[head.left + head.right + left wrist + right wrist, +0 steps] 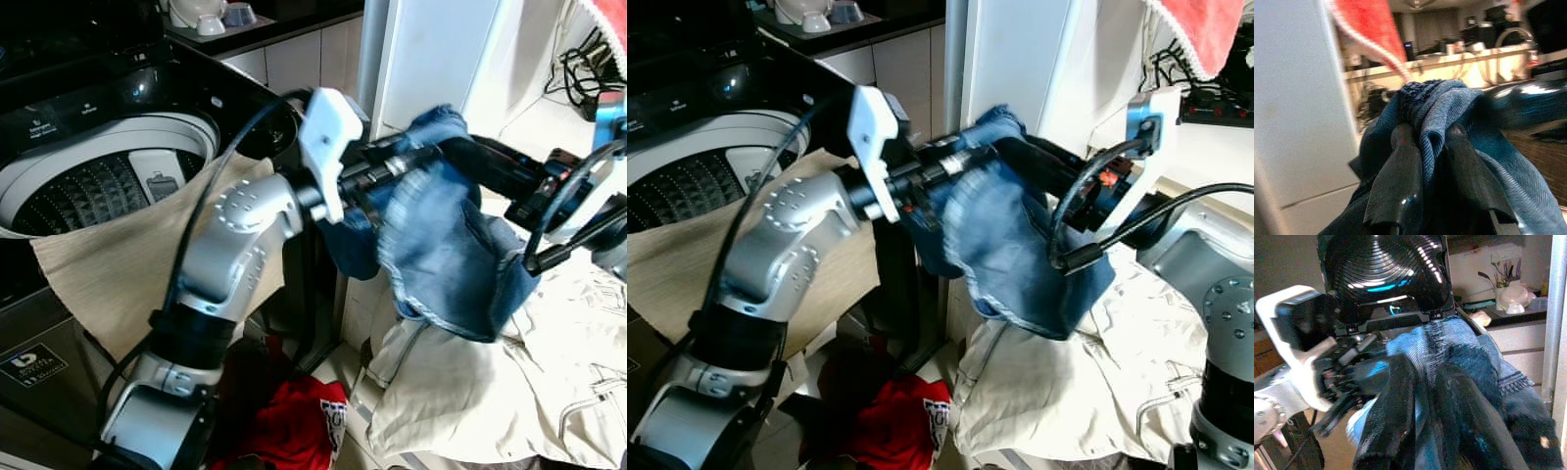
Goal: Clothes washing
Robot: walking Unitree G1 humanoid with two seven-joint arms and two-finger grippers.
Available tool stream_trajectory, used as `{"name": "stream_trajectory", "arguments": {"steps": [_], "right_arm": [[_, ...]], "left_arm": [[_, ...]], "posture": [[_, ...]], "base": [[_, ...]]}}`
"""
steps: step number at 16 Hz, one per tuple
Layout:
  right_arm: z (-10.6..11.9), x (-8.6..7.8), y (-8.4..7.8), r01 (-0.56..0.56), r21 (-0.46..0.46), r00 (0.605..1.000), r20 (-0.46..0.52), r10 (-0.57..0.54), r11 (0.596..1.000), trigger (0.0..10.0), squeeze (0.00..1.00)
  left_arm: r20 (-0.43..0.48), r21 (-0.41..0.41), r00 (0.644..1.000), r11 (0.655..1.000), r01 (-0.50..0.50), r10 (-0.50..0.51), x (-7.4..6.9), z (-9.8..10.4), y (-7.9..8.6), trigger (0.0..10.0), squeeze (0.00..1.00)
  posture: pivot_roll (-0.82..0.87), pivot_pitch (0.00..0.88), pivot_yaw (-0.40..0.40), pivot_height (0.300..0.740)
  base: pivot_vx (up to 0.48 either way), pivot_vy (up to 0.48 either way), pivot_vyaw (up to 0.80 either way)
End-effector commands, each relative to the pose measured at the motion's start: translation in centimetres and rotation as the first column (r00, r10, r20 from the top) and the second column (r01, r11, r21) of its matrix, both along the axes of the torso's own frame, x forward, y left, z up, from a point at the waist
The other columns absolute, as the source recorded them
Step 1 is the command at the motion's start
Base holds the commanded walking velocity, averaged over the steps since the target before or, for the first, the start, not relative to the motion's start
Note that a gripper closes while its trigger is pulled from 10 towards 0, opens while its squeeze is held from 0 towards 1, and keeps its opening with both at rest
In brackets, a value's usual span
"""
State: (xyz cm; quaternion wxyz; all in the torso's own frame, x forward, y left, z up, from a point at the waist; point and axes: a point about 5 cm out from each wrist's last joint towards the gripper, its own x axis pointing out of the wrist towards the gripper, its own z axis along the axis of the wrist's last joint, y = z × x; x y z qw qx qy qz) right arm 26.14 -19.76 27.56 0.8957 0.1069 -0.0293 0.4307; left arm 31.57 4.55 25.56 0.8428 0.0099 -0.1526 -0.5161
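Left gripper (pixel 1425 161): it is pinching a fold of the blue denim garment (pixel 451 245) between its two black fingers (pixel 1396 186); the fingers are standing close together with the cloth between them.
Right gripper (pixel 1425 401): it is also closing on the same denim, with a strip of the cloth running between its fingers (pixel 1386 416).
Both arms: they are meeting in front of the robot at about the same height, the left one reaching across from the left and the right one coming from the right.
Denim garment: it is hanging in the air between the two grippers, to the right of the washing machine (pixel 108 166) and above the pale clothes, drooping down in a loose bag shape; it is looking a little blurred.
Washing machine: it is standing at the left with its top open, and the perforated drum (pixel 88 196) is showing inside.
Beige cloth (pixel 118 264): it is lying over the front rim of the machine and hanging down its front side.
Cream garment (pixel 509 382): it is lying in a heap at the lower right, under the denim.
Red garment (pixel 294 421): it is lying low down, near the base of the left arm, with a white print on it.
Red cloth with white edge (pixel 1205 29): it is hanging at the upper right.
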Motion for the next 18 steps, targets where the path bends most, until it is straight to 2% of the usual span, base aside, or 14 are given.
{"name": "stream_trajectory", "arguments": {"steps": [1,4,5,8,9,10,11,12,13,14,15,16,17,18], "right_arm": [[1.1,-0.2,0.0,-0.006,0.012,0.999,0.047,0.005,1.000,10.0,1.00],[1.4,0.1,-0.6,0.064,0.027,0.995,0.077,-0.066,0.998,10.0,1.00],[1.7,0.2,-1.0,0.083,0.058,0.992,0.090,-0.088,0.995,10.0,0.00],[1.6,-0.3,-0.8,0.067,0.051,0.992,0.104,-0.072,0.996,10.0,0.00],[1.2,-0.4,-0.5,0.058,0.029,0.994,0.096,-0.060,0.998,10.0,0.00],[0.5,-0.5,0.1,0.042,-0.003,0.995,0.085,-0.041,0.999,10.0,0.00],[0.3,-0.5,0.6,0.032,-0.007,0.996,0.082,-0.032,0.999,10.0,0.00],[0.2,-0.6,0.8,0.029,-0.004,0.996,0.082,-0.029,1.000,10.0,0.00],[0.1,-0.6,1.3,0.020,-0.008,0.997,0.080,-0.019,1.000,10.0,0.00],[0.0,-0.7,1.8,0.011,-0.011,0.997,0.078,-0.010,1.000,10.0,0.00],[-0.2,-0.7,2.2,-0.001,-0.018,0.997,0.072,0.002,1.000,10.0,0.00],[-0.6,-0.7,2.8,-0.011,-0.044,0.998,0.060,0.014,0.999,10.0,0.00],[-1.0,-0.7,3.3,-0.021,-0.068,0.999,0.049,0.024,0.997,10.0,0.00],[-2.0,-0.6,4.8,-0.038,-0.134,0.999,0.025,0.042,0.990,10.0,0.00]], "left_arm": [[0.007,-0.021,1.000,0.999,-0.029,0.029,0.5,0.8,0.6,0.0,0.00],[0.010,-0.024,0.999,0.999,-0.042,0.043,0.7,1.0,1.1,0.0,0.00],[0.026,-0.021,0.997,0.997,-0.069,0.069,1.0,1.3,1.5,0.0,0.00],[0.146,0.000,0.948,0.958,-0.287,0.284,3.5,4.3,5.0,0.0,0.00],[0.231,-0.017,0.867,0.893,-0.450,0.441,4.8,6.6,7.3,0.0,0.00],[0.365,-0.112,0.669,0.744,-0.659,0.647,5.7,11.2,11.4,0.0,0.00],[0.497,-0.194,0.425,0.574,-0.796,0.757,5.3,15.0,14.7,0.0,0.00],[0.547,-0.235,0.311,0.499,-0.834,0.778,4.8,16.5,15.9,0.0,0.00],[0.604,-0.295,0.144,0.388,-0.873,0.784,3.8,18.9,18.0,0.0,0.00],[0.636,-0.283,0.073,0.320,-0.904,0.768,3.7,19.5,19.2,0.0,0.00],[0.626,-0.167,0.133,0.299,-0.940,0.769,4.7,18.2,19.9,0.0,0.00],[0.573,0.016,0.222,0.260,-0.965,0.789,6.5,15.1,20.7,8.9,0.00],[0.506,0.158,0.327,0.286,-0.945,0.798,7.5,12.5,20.9,10.0,0.00],[0.334,0.381,0.466,0.335,-0.862,0.819,8.7,6.7,21.3,10.0,0.00]], "posture": [[-0.16,0.000,0.041,0.740],[-0.16,0.000,0.044,0.740],[-0.15,0.000,0.045,0.740],[-0.15,0.000,0.045,0.740],[-0.15,0.000,0.047,0.740],[-0.14,0.000,0.048,0.740],[-0.14,0.000,0.052,0.740],[-0.14,0.000,0.052,0.740],[-0.14,0.000,0.054,0.740],[-0.14,0.000,0.055,0.740],[-0.14,0.000,0.055,0.740],[-0.14,0.000,0.055,0.740],[-0.14,0.000,0.055,0.740],[-0.14,0.000,0.053,0.740]], "base": [[0.000,0.000,0.00],[0.000,0.000,0.00],[0.000,0.000,0.00],[0.000,0.000,0.00],[0.000,0.000,0.00],[0.000,0.000,0.00],[0.000,0.000,0.00],[0.000,0.000,0.00],[0.000,0.000,0.00],[0.000,0.000,0.00],[0.000,0.000,0.00],[0.000,0.000,0.00],[0.000,0.000,0.00],[0.000,0.000,0.00]]}}
